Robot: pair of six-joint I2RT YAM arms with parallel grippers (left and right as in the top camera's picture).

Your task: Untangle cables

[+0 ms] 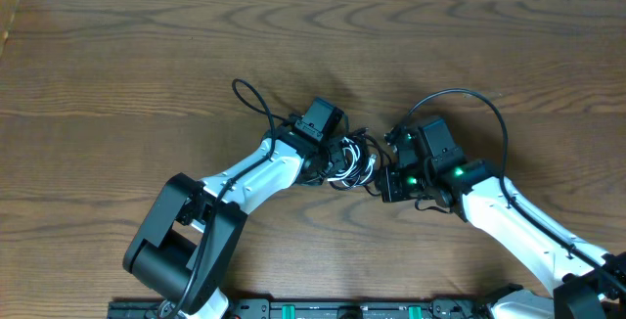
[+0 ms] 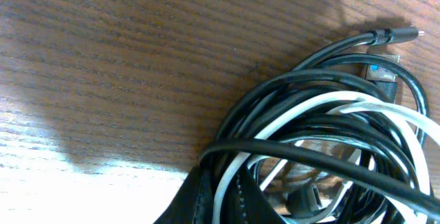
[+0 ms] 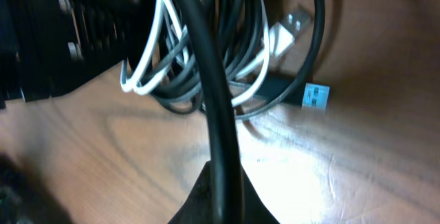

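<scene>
The cables (image 1: pixel 350 162) lie in one tight knot near the middle of the table (image 1: pixel 147 55), squeezed between the two arms. Up close, several black cords loop round and over each other with a single white one (image 2: pixel 385 110) threaded through them, and nothing has been pulled free. A slim black plug (image 2: pixel 397 34) pokes out at the edge of the coil. From the other side a white plug (image 3: pixel 289 26) and a black one with a blue label (image 3: pixel 315 97) show, both lying against the heap.

The left tool (image 1: pixel 337 160) is clenched at the bundle's edge, and the loops seem pinched in it, though the grip point is mostly hidden. The right tool (image 1: pixel 383 174) is clenched too, with one black strand (image 3: pixel 216 114) running straight down into its tip.

I'd say the job has barely begun: both sides have a hold, but no cord lies apart from the rest. What is left is nearly everything, drawing each cord out and laying it down alone.
</scene>
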